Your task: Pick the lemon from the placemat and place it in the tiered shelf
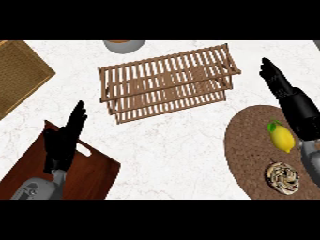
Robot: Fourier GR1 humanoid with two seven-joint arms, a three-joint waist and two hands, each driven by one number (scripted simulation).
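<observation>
My right hand (302, 108) (fingers straight, holding nothing) hovers just beside the yellow lemon (282, 138) on the round brown woven placemat (249, 140); my left hand (62, 140) rests open.

One lemon (282, 137), one placemat (252, 150), one tiered shelf (168, 82), one cutting board (86, 176), two robot hands: left (60, 145), right (297, 110).

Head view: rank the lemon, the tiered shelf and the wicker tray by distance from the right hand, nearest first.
1. Lemon: on the placemat, just left of the right hand.
2. Tiered shelf: at the counter's middle, left of that hand.
3. Wicker tray: far across, at the left edge.
</observation>
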